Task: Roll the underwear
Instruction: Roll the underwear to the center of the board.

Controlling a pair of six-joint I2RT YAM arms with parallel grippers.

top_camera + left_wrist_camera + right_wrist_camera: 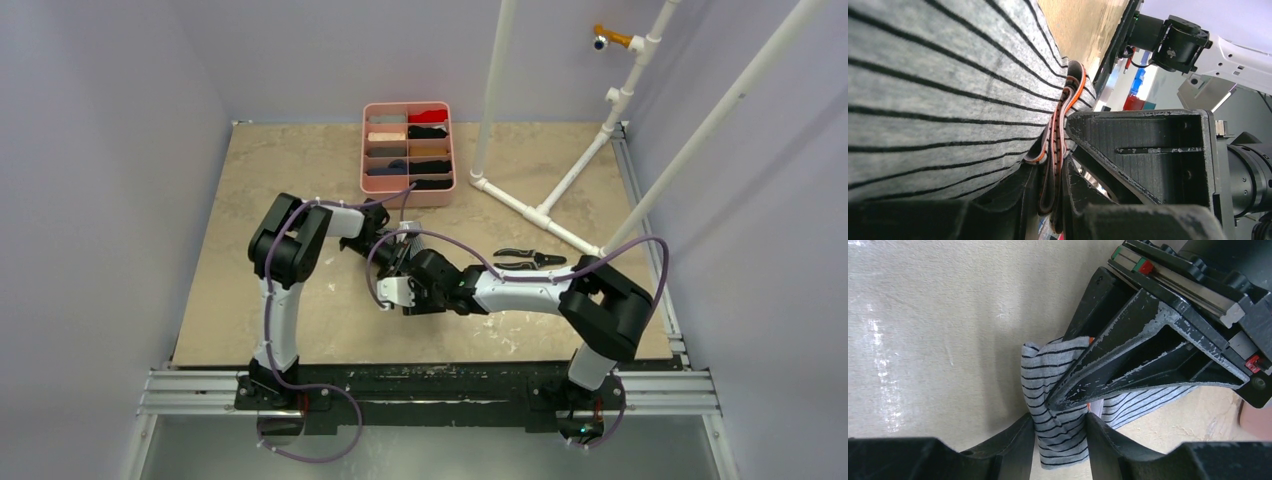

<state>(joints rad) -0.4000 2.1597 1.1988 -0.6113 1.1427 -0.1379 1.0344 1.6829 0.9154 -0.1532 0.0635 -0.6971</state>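
The grey striped underwear [1048, 370] hangs bunched just above the tan tabletop, between both grippers at mid-table. My left gripper [1055, 170] is shut on its folded orange-red edge [1068, 100], and the striped cloth [938, 90] fills the left of that view. My right gripper [1060, 440] has both fingers pressed against the narrow lower part of the bundle, just below the left gripper's finger [1128, 355]. From above, the two grippers meet [405, 265] and hide most of the underwear [412, 240].
A pink divided tray [362, 150] holding rolled garments stands at the back of the table. Black-handled pliers [530, 260] lie right of the grippers. A white pipe frame [530, 210] crosses the back right.
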